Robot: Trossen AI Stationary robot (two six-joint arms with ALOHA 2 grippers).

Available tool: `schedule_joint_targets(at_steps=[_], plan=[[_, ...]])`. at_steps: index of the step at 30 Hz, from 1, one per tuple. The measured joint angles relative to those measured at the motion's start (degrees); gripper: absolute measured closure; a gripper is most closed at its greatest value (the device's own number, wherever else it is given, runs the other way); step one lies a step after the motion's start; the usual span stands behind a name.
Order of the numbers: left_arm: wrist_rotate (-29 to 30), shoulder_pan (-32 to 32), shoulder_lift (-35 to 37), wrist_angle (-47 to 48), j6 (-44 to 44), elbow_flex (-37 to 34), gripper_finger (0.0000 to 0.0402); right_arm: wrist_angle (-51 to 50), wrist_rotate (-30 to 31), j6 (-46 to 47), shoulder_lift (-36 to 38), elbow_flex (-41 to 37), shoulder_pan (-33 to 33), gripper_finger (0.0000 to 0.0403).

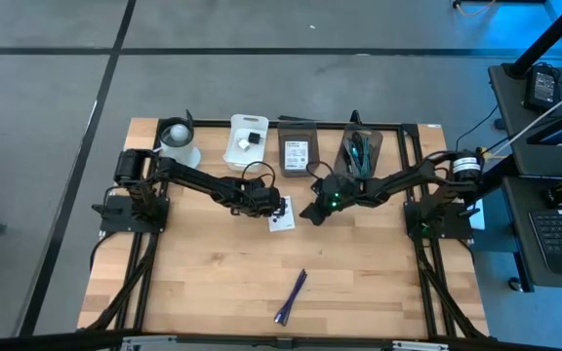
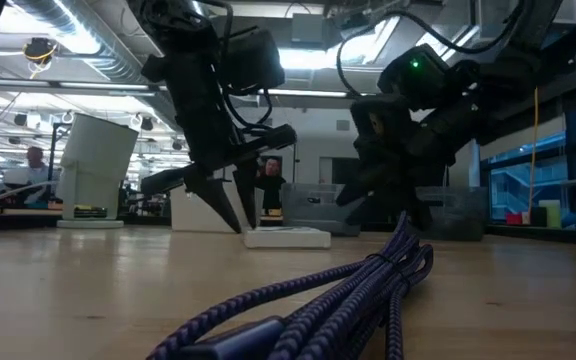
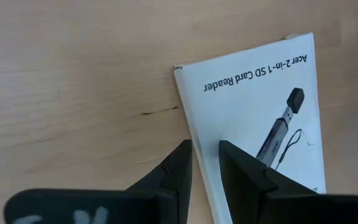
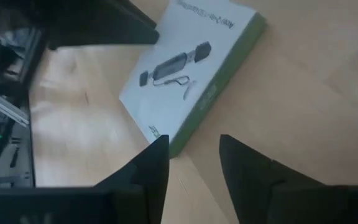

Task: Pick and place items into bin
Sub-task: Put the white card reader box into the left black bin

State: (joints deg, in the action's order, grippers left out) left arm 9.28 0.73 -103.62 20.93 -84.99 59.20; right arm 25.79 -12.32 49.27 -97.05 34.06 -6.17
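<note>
A white printed card-reader box (image 1: 281, 216) lies flat on the wooden table, near its middle. My left gripper (image 1: 269, 205) points down at it. In the left wrist view the gripper (image 3: 205, 163) is narrowly open, with one finger (image 3: 176, 171) over bare wood and the other (image 3: 241, 174) over the box (image 3: 253, 99). My right gripper (image 1: 312, 210) hovers just right of the box. It is open (image 4: 194, 168) and the box (image 4: 191, 81) lies ahead of its fingers. A purple braided cable bundle (image 1: 290, 296) lies near the table's near edge, large in the low view (image 2: 348, 290). My left gripper comes from above, pointing down, astride the box's long edge (image 3: 194, 124). The box lies flat on the table. Whether the fingertips touch the box or the wood, I cannot tell.
Along the far edge stand a white bin (image 1: 245, 139), a dark tray with a label (image 1: 298, 149) and a dark bin with coiled cables in it (image 1: 362, 151). A white round object (image 1: 177, 139) sits at the far left. Bare wood stretches between the box and the cable.
</note>
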Motion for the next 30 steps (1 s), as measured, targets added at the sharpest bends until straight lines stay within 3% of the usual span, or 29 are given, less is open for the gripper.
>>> schedule_joint_targets(at_steps=[30], plan=[[-1.8, -0.8, 0.9, -2.4, 4.8, -0.1, 0.0327, 0.2, -1.4, 1.6, -2.8, 3.8, 0.1, 0.0242]])
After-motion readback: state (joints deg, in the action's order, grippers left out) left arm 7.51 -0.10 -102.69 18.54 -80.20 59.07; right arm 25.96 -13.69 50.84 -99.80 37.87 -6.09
